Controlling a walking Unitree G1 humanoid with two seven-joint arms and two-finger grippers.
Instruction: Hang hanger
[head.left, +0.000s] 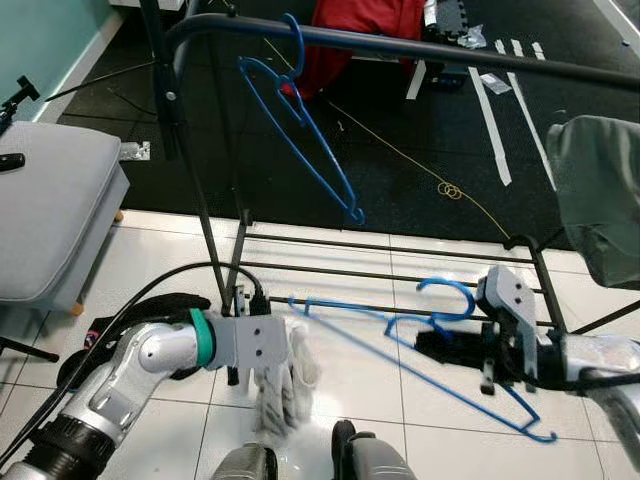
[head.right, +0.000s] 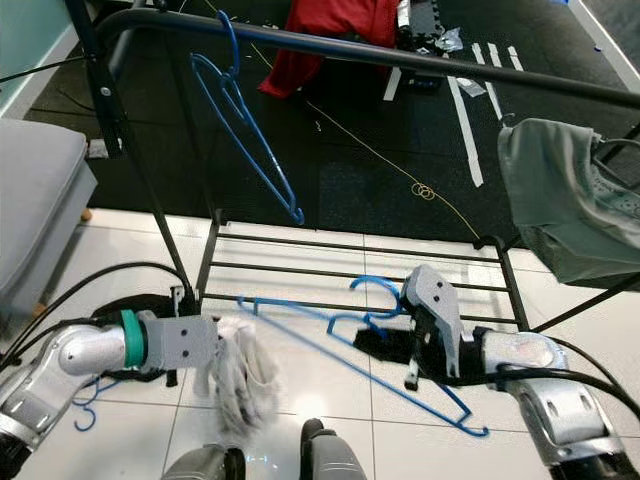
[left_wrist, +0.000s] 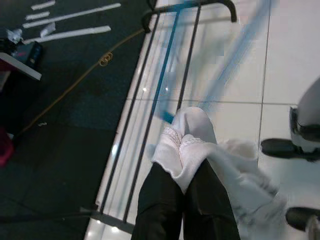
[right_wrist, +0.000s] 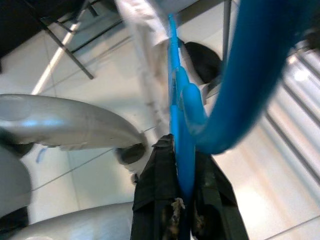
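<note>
Well above the tiled floor (head.left: 360, 400), the right tool (head.right: 400, 345) is clamping a blue hanger (head.left: 440, 360) just below its hook, holding it in front of the rack's bottom rails (head.left: 380, 265). The left tool (left_wrist: 185, 165) is pinching a bunched white cloth (head.left: 285, 385), fingers together on it, close to the rack's left upright (head.left: 205, 220). Another blue hanger (head.left: 300, 125) is hanging from the black top bar (head.left: 420, 48). A grey garment (head.right: 565, 205) is draping at the rack's right end.
</note>
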